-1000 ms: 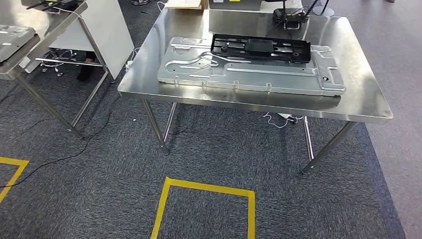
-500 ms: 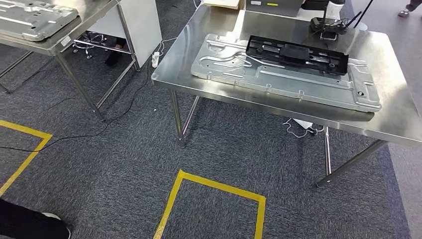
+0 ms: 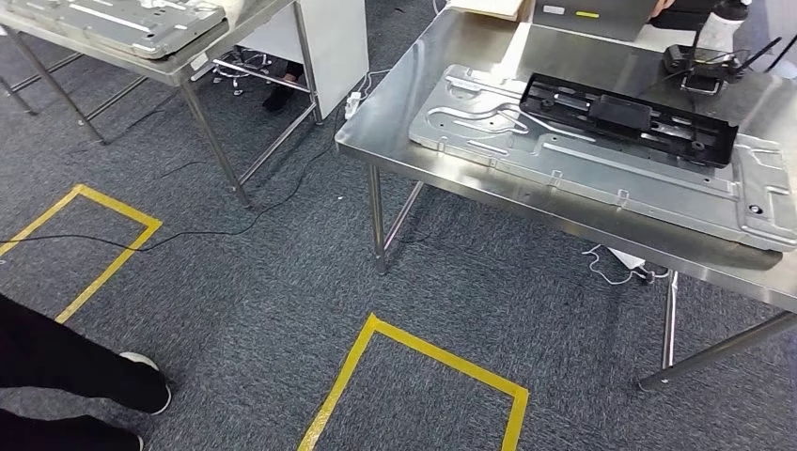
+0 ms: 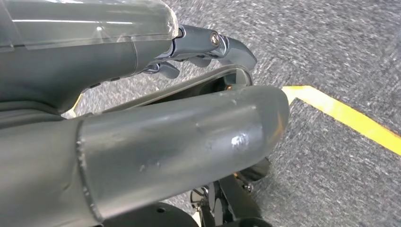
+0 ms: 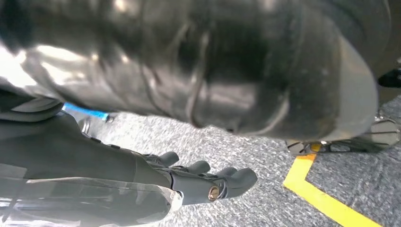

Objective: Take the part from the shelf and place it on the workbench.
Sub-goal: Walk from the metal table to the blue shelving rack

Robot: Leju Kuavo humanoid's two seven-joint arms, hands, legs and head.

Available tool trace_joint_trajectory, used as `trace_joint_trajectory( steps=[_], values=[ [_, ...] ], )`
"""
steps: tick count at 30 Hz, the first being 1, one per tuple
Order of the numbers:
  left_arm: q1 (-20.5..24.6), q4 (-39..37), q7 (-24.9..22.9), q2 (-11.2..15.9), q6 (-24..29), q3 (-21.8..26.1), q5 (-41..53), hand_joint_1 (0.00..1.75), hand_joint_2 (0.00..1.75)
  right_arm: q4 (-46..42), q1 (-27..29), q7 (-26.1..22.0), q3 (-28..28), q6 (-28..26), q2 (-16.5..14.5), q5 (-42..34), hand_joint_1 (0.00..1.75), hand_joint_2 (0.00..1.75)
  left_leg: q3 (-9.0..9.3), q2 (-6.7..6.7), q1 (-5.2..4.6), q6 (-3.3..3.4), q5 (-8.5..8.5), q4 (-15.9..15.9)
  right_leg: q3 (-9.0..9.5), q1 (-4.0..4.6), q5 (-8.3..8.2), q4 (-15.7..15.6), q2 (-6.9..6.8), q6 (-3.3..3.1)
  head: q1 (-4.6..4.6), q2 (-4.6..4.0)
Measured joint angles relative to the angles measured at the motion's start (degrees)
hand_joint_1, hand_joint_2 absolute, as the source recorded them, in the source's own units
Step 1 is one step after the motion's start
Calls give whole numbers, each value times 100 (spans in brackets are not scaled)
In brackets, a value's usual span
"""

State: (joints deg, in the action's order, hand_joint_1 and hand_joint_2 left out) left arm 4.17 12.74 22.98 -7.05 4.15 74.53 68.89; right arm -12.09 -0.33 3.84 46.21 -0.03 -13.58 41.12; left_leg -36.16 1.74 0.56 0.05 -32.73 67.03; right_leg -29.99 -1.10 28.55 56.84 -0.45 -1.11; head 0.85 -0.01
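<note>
In the head view, a steel desk (image 3: 395, 141) filled the upper right of the frame, carrying a long grey plate (image 3: 601, 164) laid flat, with a black part (image 3: 630, 113) resting on top of it toward the far edge; this looked like the part already set down, or a fixture awaiting one, and I could not tell which. A second desk (image 3: 202, 61) in the upper left bore another plate (image 3: 122, 17), and yellow tape (image 3: 414, 352) marked standing squares on the carpet, presumably to fix where the robot stops. In the left wrist view, the left hand (image 4: 203, 49) hung over the carpet, fingers loosely curled, holding nothing. In the right wrist view, the right hand (image 5: 208, 182) likewise hung empty, fingers slightly apart.
</note>
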Motion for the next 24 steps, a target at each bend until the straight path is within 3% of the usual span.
trace_joint_trajectory(
  steps=[2,3,5,7,9,11,13,15,17,18,19,20,22,24],
  values=[
    [9,0,1,0,0,-1,-2,0,0,3,10,-9,1,9,1,19,0,0,-273,-97,25,-36,-222,602,-12,15,6,8,-166,-6,1,-1],
    [2,0,1,3,1,0,-4,0,0,3,11,-16,2,16,1,33,0,0,-272,-121,38,-49,-177,635,-13,17,12,13,-243,-1,1,0],
    [-11,0,1,12,4,1,-9,0,0,3,10,-34,1,37,0,65,0,0,39,-220,59,-62,153,104,-2,13,34,33,-383,28,1,1],
    [5,0,2,19,8,1,-10,0,0,3,9,-61,0,51,-1,84,0,0,418,-438,38,-44,383,-611,10,34,71,68,-499,88,4,0],
    [17,0,3,21,11,1,-10,0,0,3,5,-85,0,58,0,96,0,0,517,-519,1,13,403,-872,19,65,89,91,-607,158,9,0],
    [-8,0,4,21,17,4,-10,0,0,3,-11,-94,0,60,0,105,0,0,489,-404,-2,94,431,-888,38,56,101,98,-661,227,9,1],
    [-26,0,4,21,20,7,-10,0,0,3,-20,-98,1,60,1,115,0,0,491,-306,10,173,473,-925,-29,29,276,293,-421,286,8,1],
    [-9,0,10,24,23,8,-12,0,0,3,-13,-101,2,58,3,139,0,0,471,-203,3,233,512,-938,-310,20,656,909,-94,305,9,1],
    [9,0,17,30,27,9,-22,0,0,3,-6,-103,2,50,8,168,0,0,438,-68,-24,263,531,-928,-628,31,907,1560,3,290,9,0],
    [11,0,20,33,28,9,-28,0,0,3,-3,-106,2,43,10,176,0,0,431,10,-37,268,535,-919,-679,36,865,1649,18,272,8,1],
    [8,0,21,35,28,9,-34,0,0,3,-1,-110,2,33,11,181,0,0,430,92,-49,270,536,-908,-631,41,719,1531,38,246,8,0],
    [6,0,21,36,28,9,-36,0,0,3,-1,-115,2,21,12,182,0,0,432,172,-58,269,535,-897,-490,49,495,1218,88,210,8,0],
    [10,-1,21,28,27,9,-37,0,0,3,0,-122,2,3,20,182,0,0,421,309,-66,256,539,-877,-173,58,171,501,347,120,8,-1],
    [20,-2,21,21,26,9,-39,0,0,4,-3,-125,2,-4,29,182,0,0,379,429,-47,206,561,-872,-42,75,103,172,511,70,8,0]
  ],
)
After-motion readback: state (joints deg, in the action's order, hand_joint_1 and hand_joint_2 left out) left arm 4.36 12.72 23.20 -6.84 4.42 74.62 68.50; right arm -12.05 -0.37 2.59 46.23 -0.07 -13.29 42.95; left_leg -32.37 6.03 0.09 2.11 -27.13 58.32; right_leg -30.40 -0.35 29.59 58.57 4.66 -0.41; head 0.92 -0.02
